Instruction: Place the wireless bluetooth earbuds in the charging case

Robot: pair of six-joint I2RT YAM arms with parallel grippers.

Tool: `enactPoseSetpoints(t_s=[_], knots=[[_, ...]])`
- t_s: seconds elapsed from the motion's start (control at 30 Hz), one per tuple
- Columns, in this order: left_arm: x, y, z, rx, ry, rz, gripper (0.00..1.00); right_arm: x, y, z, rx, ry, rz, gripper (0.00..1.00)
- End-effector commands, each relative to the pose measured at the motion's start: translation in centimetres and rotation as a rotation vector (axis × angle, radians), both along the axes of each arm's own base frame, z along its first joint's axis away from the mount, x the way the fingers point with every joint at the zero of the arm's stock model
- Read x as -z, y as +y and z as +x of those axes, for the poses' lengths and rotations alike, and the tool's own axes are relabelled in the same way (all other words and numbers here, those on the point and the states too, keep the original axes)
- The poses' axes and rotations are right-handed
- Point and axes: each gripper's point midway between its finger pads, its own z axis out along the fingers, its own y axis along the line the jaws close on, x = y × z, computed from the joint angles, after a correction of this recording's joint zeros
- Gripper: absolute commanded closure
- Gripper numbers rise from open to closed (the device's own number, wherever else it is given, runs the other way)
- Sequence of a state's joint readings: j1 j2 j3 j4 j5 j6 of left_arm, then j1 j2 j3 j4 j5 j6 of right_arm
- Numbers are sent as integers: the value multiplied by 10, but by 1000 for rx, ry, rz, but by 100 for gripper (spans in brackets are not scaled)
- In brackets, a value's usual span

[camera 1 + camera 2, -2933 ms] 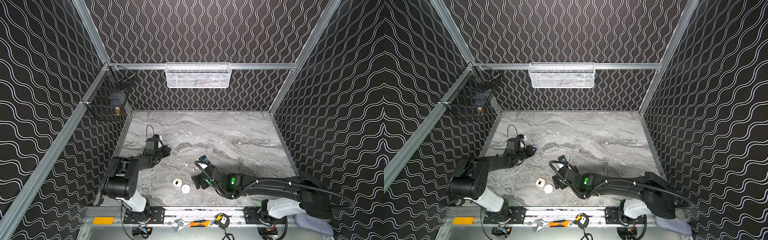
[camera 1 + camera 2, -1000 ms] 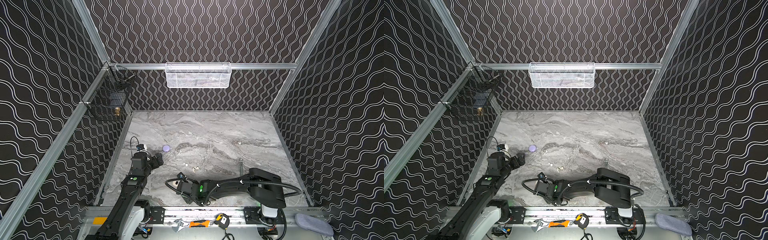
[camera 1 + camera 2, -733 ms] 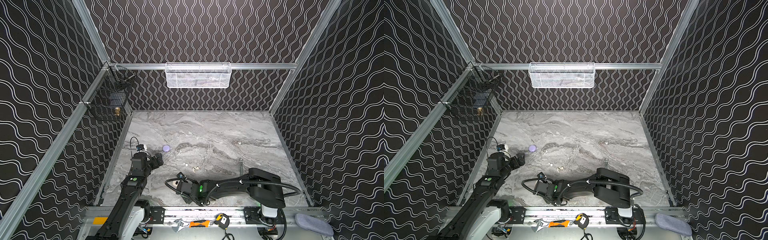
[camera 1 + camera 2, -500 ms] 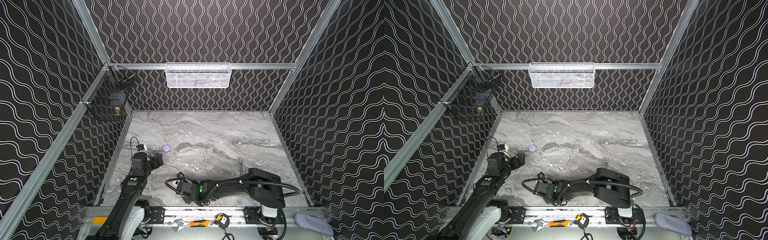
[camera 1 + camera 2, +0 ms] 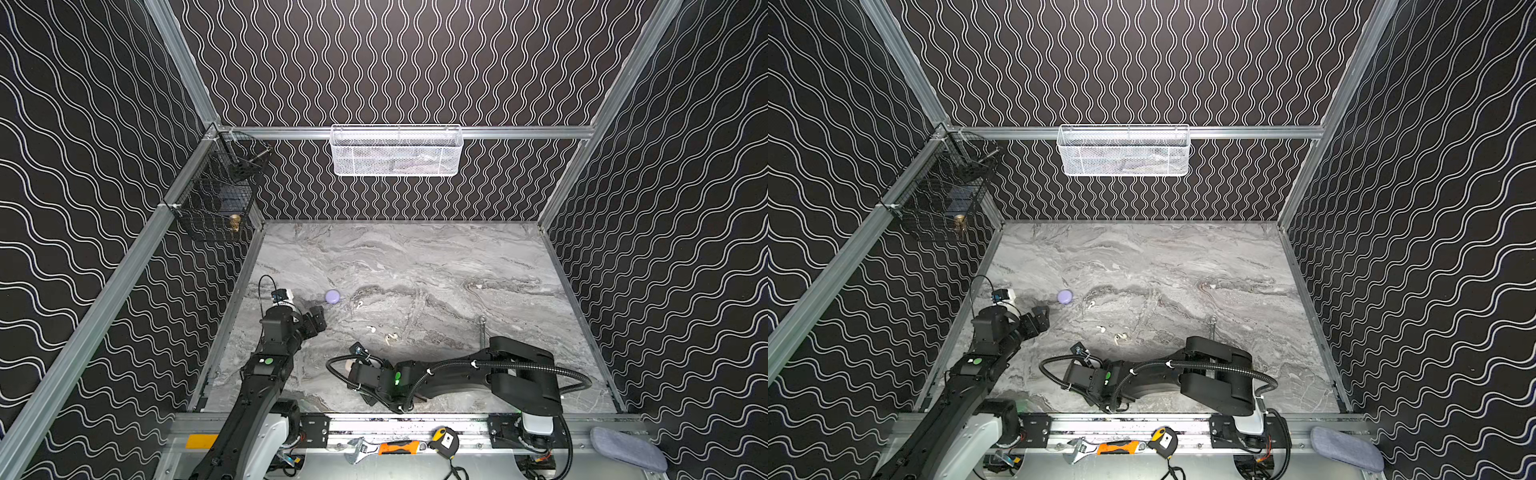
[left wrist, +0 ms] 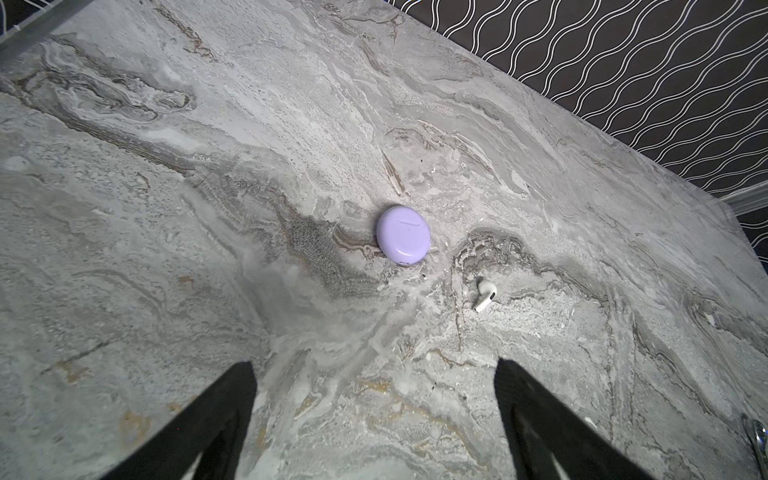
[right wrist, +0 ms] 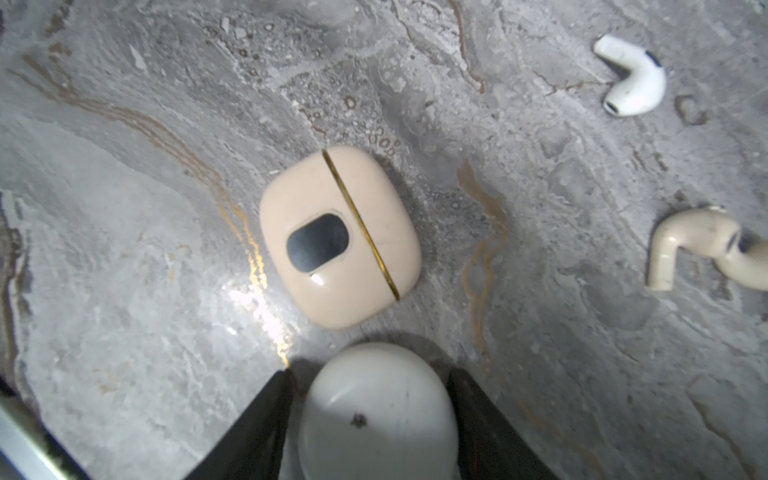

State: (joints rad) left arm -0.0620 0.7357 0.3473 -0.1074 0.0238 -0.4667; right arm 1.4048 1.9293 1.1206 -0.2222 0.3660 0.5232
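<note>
Three closed cases lie on the marble table. The lavender case [image 5: 332, 296] [image 6: 403, 235] sits ahead of my open, empty left gripper [image 5: 316, 322] [image 6: 374, 365], with a white earbud [image 6: 484, 295] just beyond it. The cream case [image 7: 338, 237] with a gold seam lies flat in front of my right gripper [image 7: 370, 378]. The right fingers flank the white case [image 7: 378, 411], and a thin gap shows on one side. Another white earbud [image 7: 631, 77] [image 5: 371, 329] and the cream earbuds [image 7: 690, 241] [image 5: 390, 338] lie loose nearby.
A steel wrench [image 5: 482, 332] lies beside the right arm's elbow. A white mesh basket [image 5: 395, 151] hangs on the back wall and a black wire basket [image 5: 216, 203] on the left wall. Hand tools [image 5: 399, 446] rest on the front rail.
Since the earliest frames the left gripper has drawn back from the lavender case and the right arm has swung to the front. Over the last second the right jaws have narrowed slightly round the white case.
</note>
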Motion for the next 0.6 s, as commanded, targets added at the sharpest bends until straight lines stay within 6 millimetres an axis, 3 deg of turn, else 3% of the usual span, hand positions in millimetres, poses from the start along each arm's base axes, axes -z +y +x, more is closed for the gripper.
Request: enactPoseSetpoints(t_s=[0.0,0.3,0.43,0.57], knots=[[-1,0,1,4,-7,5,7,16,-29,-5,19,25,-110,38],[-1,0,1,3,-10,4,7,12,-29,-6,16,27,-85,40],[-1,-1,1,7,-10,3,8,14,-28,-9,10,38,-73,53],[-2,-2,1,13,-14,1,8,5,-29,-8,16,33,-40,59]])
